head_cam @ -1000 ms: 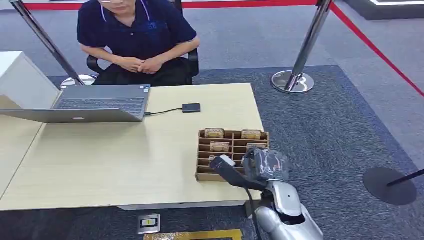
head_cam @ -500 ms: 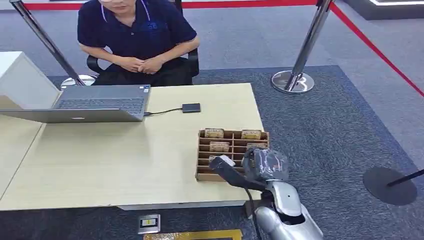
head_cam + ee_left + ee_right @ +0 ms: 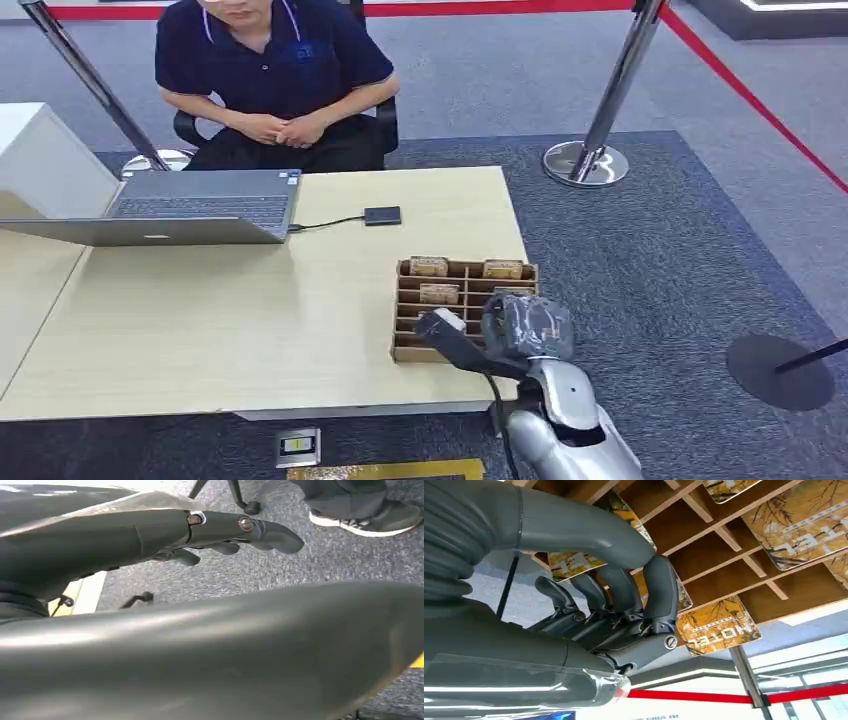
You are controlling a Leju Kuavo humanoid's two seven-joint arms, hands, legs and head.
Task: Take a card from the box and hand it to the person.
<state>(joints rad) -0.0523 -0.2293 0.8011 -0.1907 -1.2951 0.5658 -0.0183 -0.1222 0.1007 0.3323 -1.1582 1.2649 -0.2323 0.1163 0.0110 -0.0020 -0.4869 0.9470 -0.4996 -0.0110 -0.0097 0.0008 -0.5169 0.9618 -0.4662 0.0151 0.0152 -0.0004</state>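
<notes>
Reaching into the box [image 3: 465, 310], right hand [image 3: 624, 610] — fingers curled (thumb pressing) — pinching a card [image 3: 664, 590].

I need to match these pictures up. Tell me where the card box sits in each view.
Head view: card box on the table's near right corner, right hand over it.
Left wrist view: not in it.
Right wrist view: its wooden dividers cross the frame beyond the fingers.
Shared landmark: the right hand.
</notes>
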